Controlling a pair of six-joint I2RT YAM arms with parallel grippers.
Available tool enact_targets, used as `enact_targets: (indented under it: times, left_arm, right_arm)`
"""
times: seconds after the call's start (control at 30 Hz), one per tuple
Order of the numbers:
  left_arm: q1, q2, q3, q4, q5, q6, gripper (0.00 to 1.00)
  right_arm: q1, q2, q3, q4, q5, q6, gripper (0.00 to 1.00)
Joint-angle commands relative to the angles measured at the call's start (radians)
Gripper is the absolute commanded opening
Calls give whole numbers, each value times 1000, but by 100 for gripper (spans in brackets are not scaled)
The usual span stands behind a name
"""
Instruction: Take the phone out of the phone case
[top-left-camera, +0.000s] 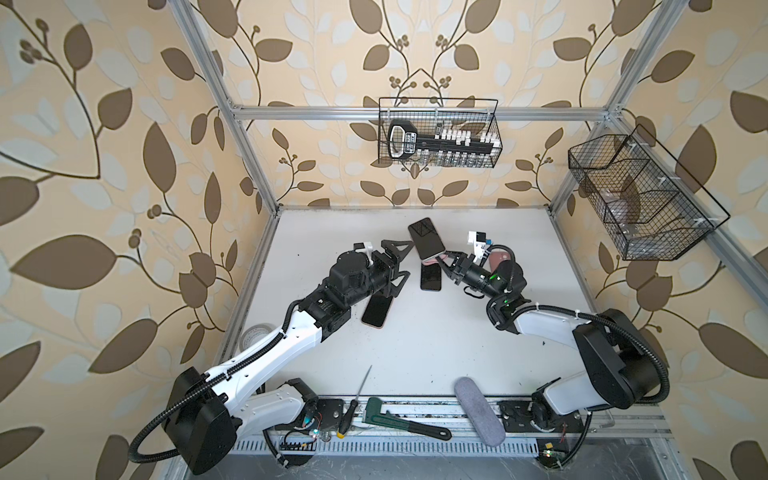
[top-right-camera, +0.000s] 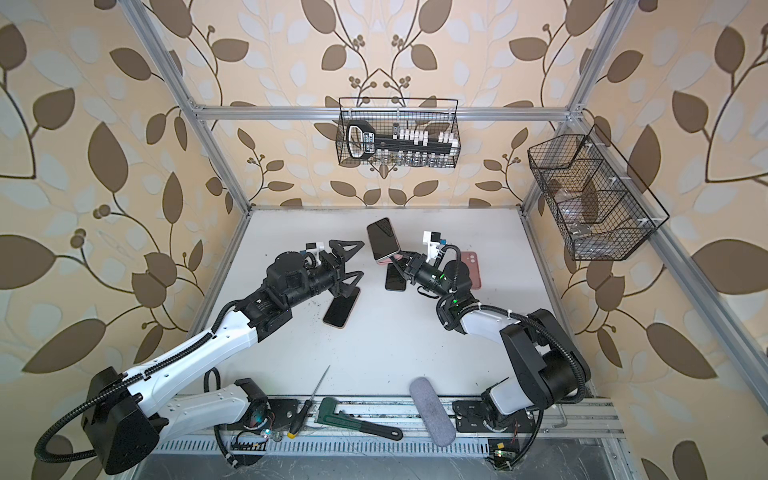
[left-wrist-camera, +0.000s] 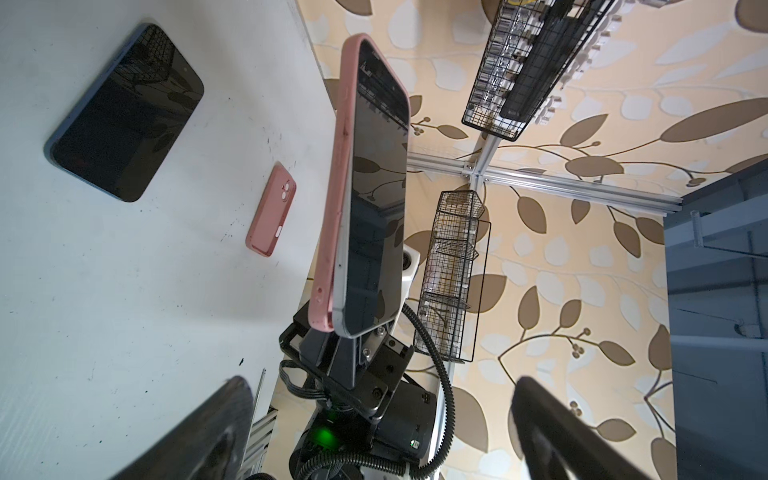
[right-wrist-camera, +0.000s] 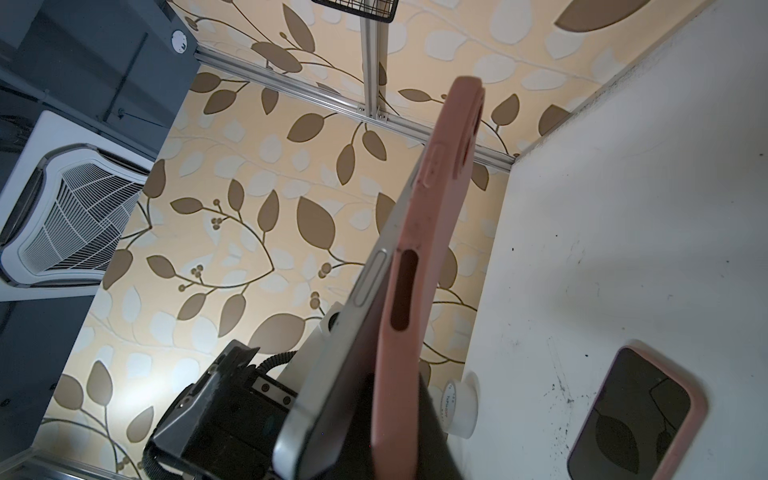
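Left wrist view gives me the clearest look: the phone (left-wrist-camera: 376, 187) stands nearly on end in the air above the table (left-wrist-camera: 124, 311), with its lower end pinched in the right gripper (left-wrist-camera: 353, 334), whose jaws are closed tight on it. The pink phone case (left-wrist-camera: 338, 174) wraps the upper part, but toward the bottom the phone's silver frame stands clear of the case lip. From the right wrist view I see the same gap, silver edge on one side and pink shell on the other. In both top views my left gripper (top-left-camera: 405, 258) hangs just beside the raised phone, jaws spread wide, touching nothing. Flat on the table lie a second phone (top-left-camera: 430, 277) beneath the right gripper, a third phone (top-left-camera: 377, 311) under the left arm, and a spare pink case (top-right-camera: 473, 268) behind the right wrist
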Motion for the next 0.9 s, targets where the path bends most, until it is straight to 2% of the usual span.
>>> enact_targets:
  times: [0.0, 0.6, 0.87]
  left_arm:
    - [-16, -6, 9, 52, -37, -18, 99]
    - [-46, 92, 18, 207, -28, -69, 99]
    - [-50, 101, 39, 215, -31, -62, 99]
  right_arm:
    - [7, 4, 28, 84, 27, -12, 0]
    - [28, -26, 9, 66, 83, -47, 0]
    - [41, -25, -1, 68, 86, -51, 0]
